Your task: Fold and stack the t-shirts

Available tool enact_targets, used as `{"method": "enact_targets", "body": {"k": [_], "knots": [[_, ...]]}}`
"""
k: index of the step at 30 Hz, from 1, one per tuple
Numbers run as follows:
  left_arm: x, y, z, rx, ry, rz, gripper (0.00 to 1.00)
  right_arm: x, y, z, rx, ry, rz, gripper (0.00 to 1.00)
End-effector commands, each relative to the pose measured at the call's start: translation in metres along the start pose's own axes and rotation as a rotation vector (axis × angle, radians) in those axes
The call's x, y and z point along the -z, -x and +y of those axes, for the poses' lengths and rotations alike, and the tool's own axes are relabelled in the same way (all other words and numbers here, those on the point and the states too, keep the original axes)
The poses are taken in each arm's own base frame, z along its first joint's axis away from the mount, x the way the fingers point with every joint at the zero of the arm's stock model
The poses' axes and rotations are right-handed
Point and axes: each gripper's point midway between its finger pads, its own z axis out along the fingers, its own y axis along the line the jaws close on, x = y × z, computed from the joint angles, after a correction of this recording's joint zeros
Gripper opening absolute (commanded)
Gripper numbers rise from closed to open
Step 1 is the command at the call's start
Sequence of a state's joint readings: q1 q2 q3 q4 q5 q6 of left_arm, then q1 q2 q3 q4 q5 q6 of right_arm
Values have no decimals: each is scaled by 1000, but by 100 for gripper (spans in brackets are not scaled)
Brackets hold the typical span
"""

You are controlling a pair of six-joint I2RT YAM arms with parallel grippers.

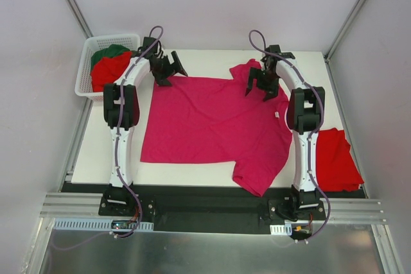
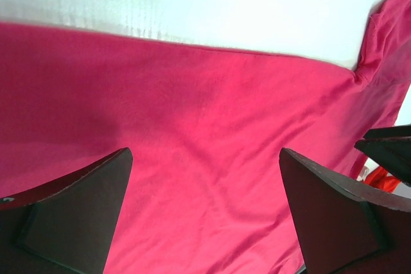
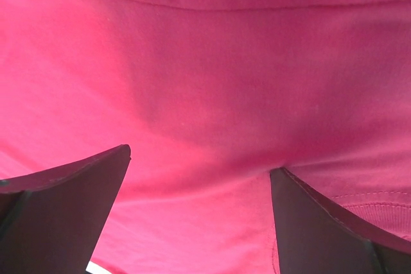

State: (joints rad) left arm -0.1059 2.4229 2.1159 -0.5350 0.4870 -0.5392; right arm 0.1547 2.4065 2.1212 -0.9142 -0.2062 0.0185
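Left tool (image 2: 204,153) and right tool (image 3: 199,160) both hang spread wide, pinching nothing, just over the pink t-shirt's (image 1: 205,120) far edge. It lies flat beneath them on the tabletop (image 1: 212,60), probably laid out so each can grab an end and fold.

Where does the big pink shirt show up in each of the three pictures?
Top external: pink shirt spread flat across the middle of the table.
Left wrist: pink shirt fills the lower two thirds, white table above it.
Right wrist: pink shirt fills nearly the whole picture.
Shared landmark: far sleeve, upper middle from above; far sleeve again in the left wrist's top right corner; not identifiable at the right wrist.
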Motion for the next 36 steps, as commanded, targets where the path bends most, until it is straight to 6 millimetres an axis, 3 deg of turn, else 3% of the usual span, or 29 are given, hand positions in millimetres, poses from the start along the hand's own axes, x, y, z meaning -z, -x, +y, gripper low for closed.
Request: {"method": "enact_targets", "body": {"k": [1,13,18,19,24,28,36], "knots": [[-1,7,-13,-44,-25,-18,99,-10,8,3,2,27,-8,96],[-18,8,0,-37,1,-11,99,-8,8,2,7,33,-1,96],[-21,18,-6,-53,-13,-36,99,5,-1,3,0,40,22,96],[-20,20,-7,-55,-14,-41,99,18,-4,7,7,44,4,96],[-19,18,-6,-51,-9,-38,99,58,8,11,25,32,-97,96],[-19,9,-4,-50,2,-20,99,86,35,8,64,-36,-205,96],[-15,-3,-8,-67,7,-1,99,69,59,-13,90,-142,-255,96]]}}
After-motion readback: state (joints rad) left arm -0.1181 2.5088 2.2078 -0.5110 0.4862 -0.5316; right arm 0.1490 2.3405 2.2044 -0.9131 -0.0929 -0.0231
